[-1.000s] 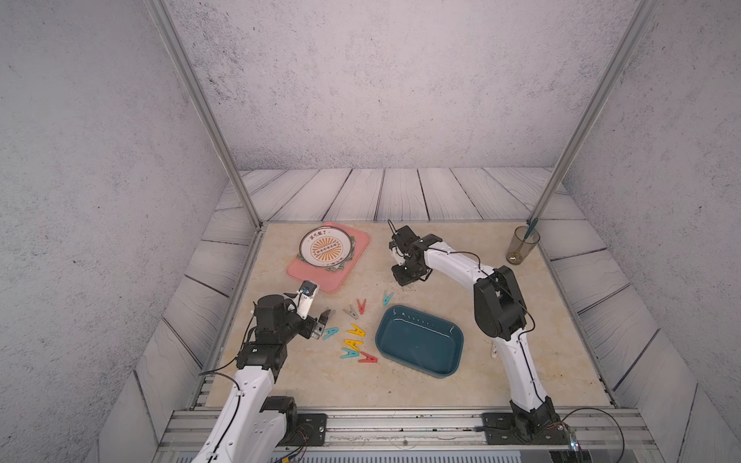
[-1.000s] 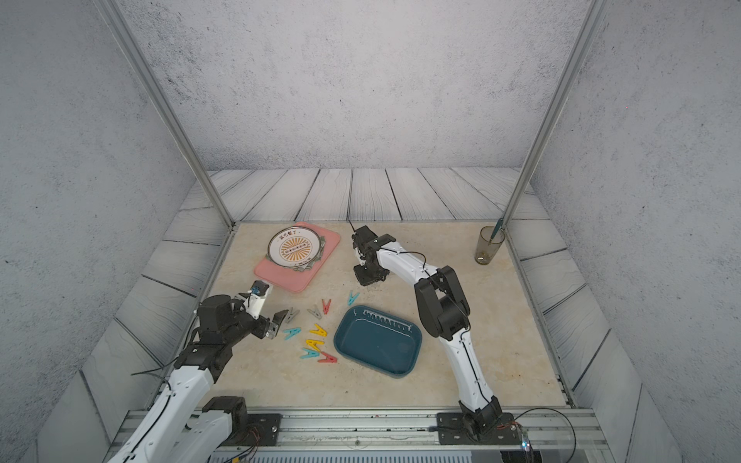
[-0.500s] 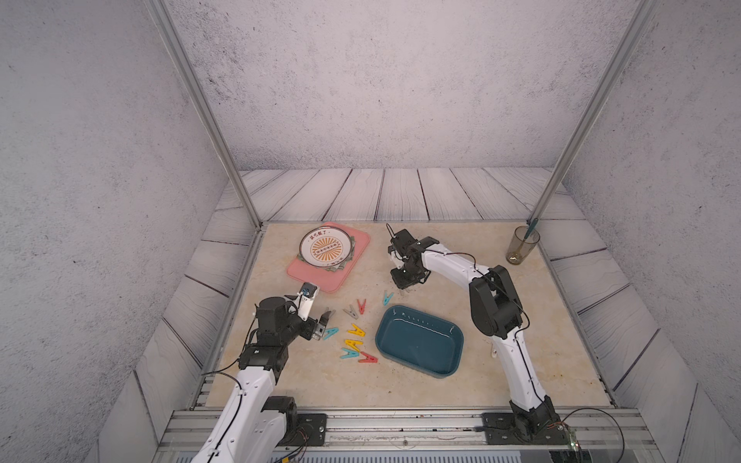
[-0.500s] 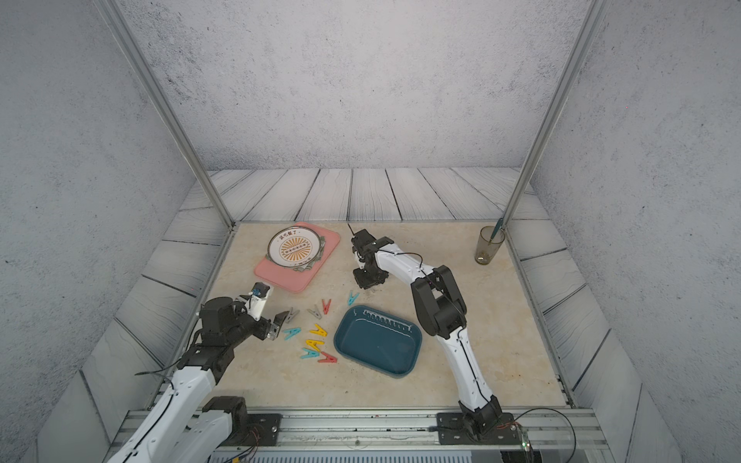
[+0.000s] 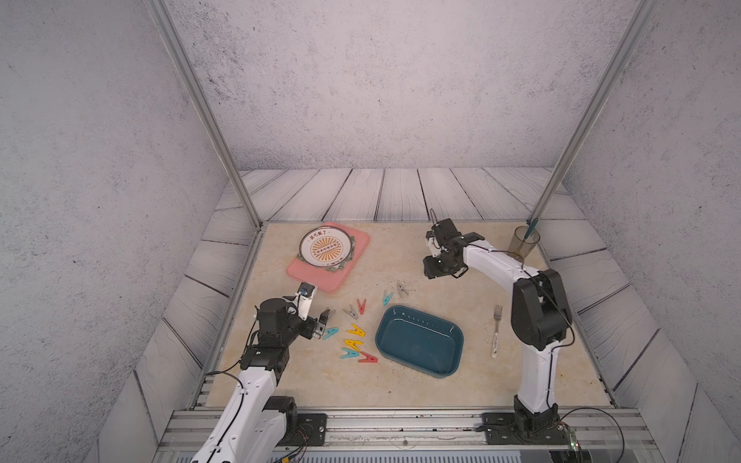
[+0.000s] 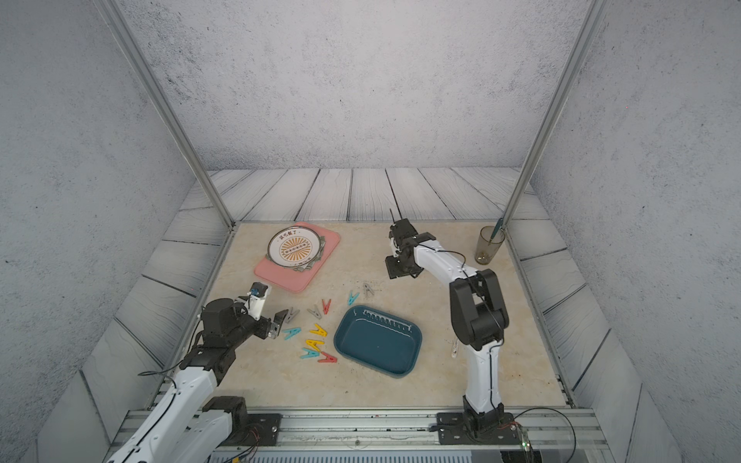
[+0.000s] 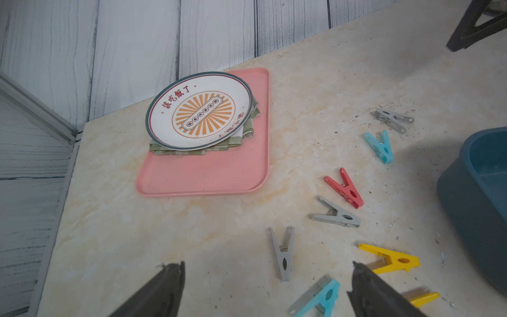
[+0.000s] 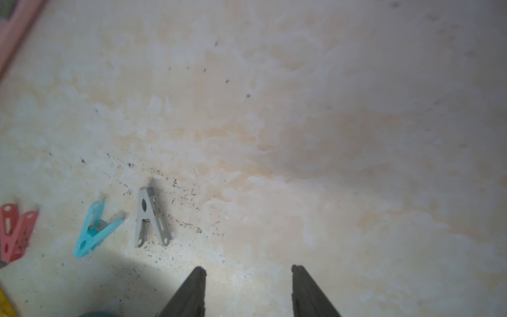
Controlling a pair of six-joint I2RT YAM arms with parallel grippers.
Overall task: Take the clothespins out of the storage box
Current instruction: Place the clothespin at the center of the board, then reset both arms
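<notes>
Box [image 5: 419, 340]: dark teal, shallow, rounded — lower centre.
Pins [image 5: 356, 331]: yellow, red, teal, grey V-clips — on table [image 5: 401, 393], left of Box.
Left claw [image 5: 323, 322]: spread.
Right claw [image 8: 248, 269]: spread.

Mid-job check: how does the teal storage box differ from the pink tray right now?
The storage box is dark teal with raised walls; the pink tray is flat with a low lip. The storage box looks empty; the pink tray carries a plate on a folded green cloth. The storage box sits nearer the arm bases, the pink tray nearer the back wall. Both are rounded rectangles on the table.
</notes>
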